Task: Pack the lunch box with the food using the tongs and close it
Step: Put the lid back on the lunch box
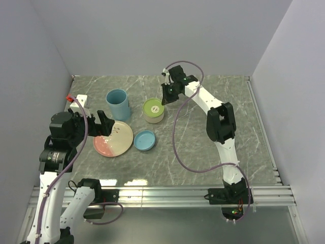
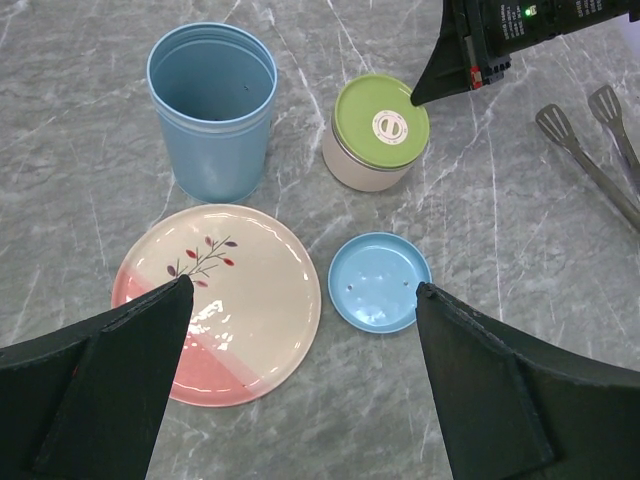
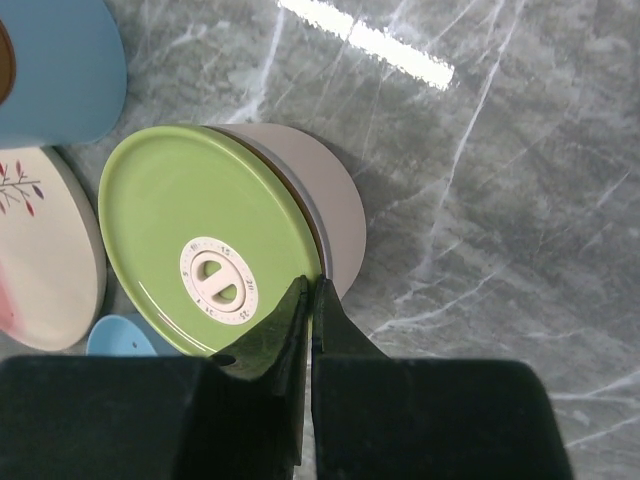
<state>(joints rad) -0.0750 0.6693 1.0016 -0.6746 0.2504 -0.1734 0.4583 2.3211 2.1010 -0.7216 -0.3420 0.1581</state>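
Right wrist view: the right gripper has its fingers pressed together with nothing between them. The tips rest at the near rim of the green lid. Fingers shut like this suit a push or a press, not a pick, so I judge the aim is to seat the lid on the lunch box. The lid covers the box, though a thin dark line shows under its right edge. It may not be fully down; this angle does not settle it.

No food shows anywhere. The plate is bare, so the pieces are probably under the lid, which would leave the closing as the last step.

The tongs lie flat on the table, well to the right of the box and touched by neither arm. The left gripper hangs above the plate with its fingers spread wide and holds nothing. It is out of the way. The blue cup stands behind the plate, and a small blue dish lies just beside it.
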